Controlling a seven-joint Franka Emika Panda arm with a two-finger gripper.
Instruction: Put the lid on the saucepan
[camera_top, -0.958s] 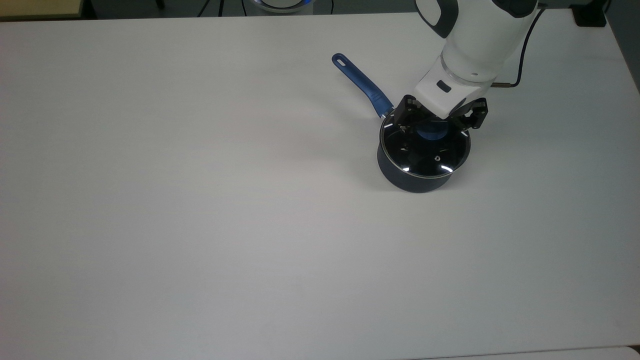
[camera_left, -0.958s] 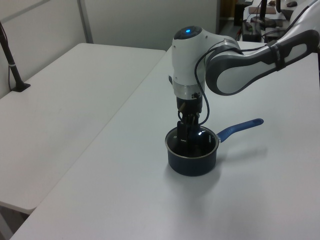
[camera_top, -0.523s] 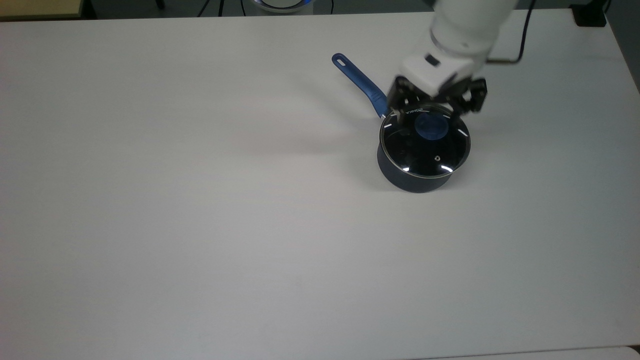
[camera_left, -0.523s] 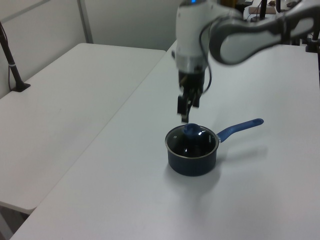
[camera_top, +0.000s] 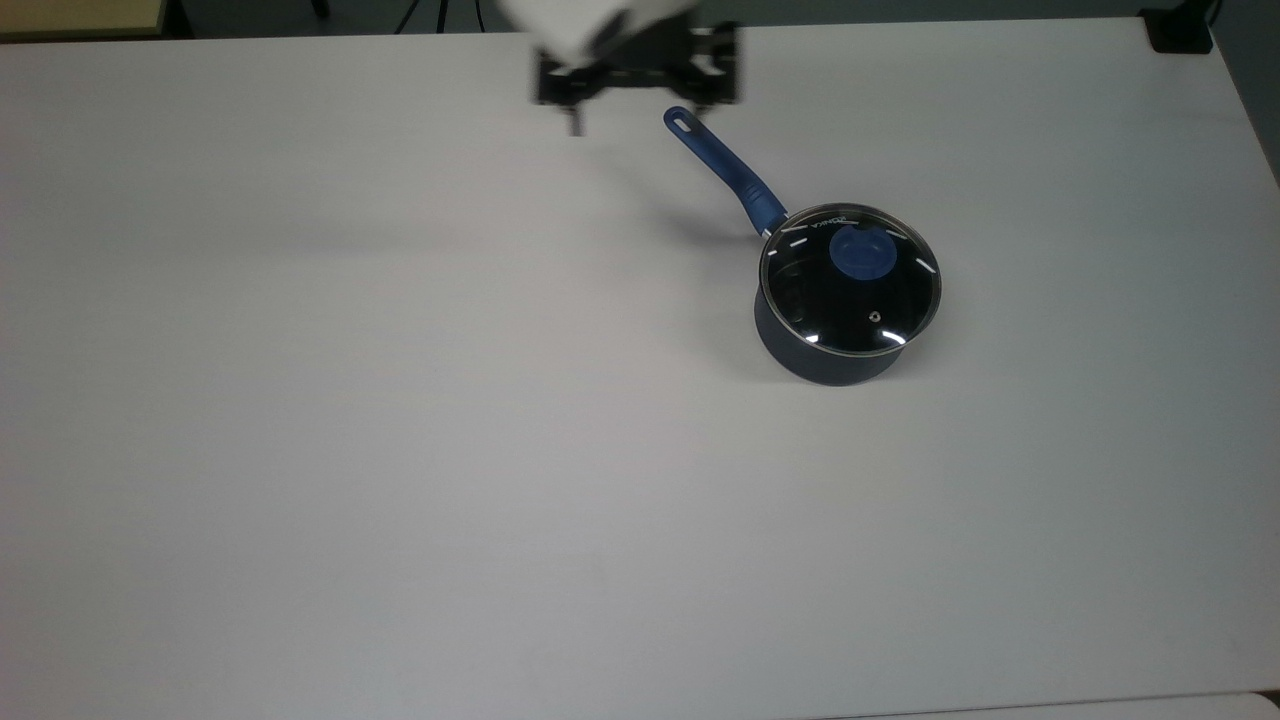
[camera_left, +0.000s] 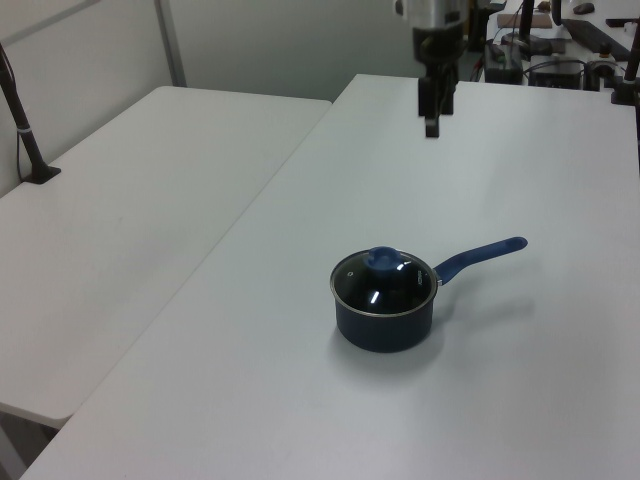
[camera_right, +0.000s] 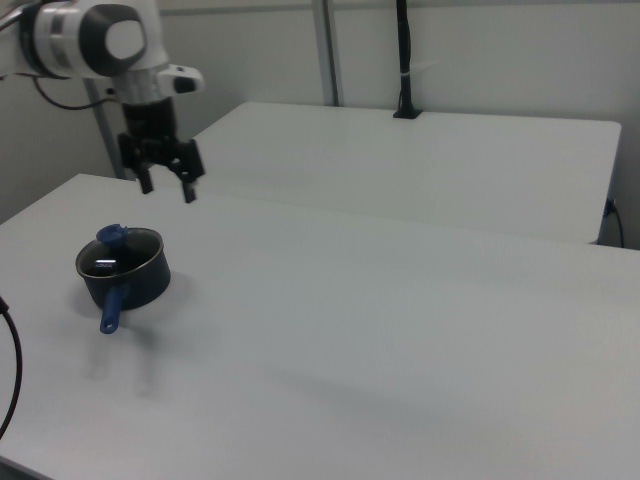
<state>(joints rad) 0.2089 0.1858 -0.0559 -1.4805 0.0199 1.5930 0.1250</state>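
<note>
Lid (camera_top: 851, 281) seated flat on the saucepan (camera_top: 822, 355), metal rim matching the pot's mouth all round; blue knob (camera_top: 857, 251) centred and upright, small vent hole visible through the glass on the side away from the handle in the top view. Saucepan standing upright on the white table (camera_top: 400, 450), its blue handle (camera_top: 727, 170) running out from the pot toward the top view's upper left, slotted tip sticking out free above the table. End effector (camera_top: 637, 92) seen raised well above the table and well apart from the saucepan, beyond the handle tip in the top view. Fingers (camera_right: 187, 186) spread wide, nothing held between them, pointing down in the right view (camera_right: 164, 183). Same end effector observed high behind the saucepan in the left view (camera_left: 433, 100). Second white table (camera_left: 120, 200) noted beside the saucepan's table, bare.
</note>
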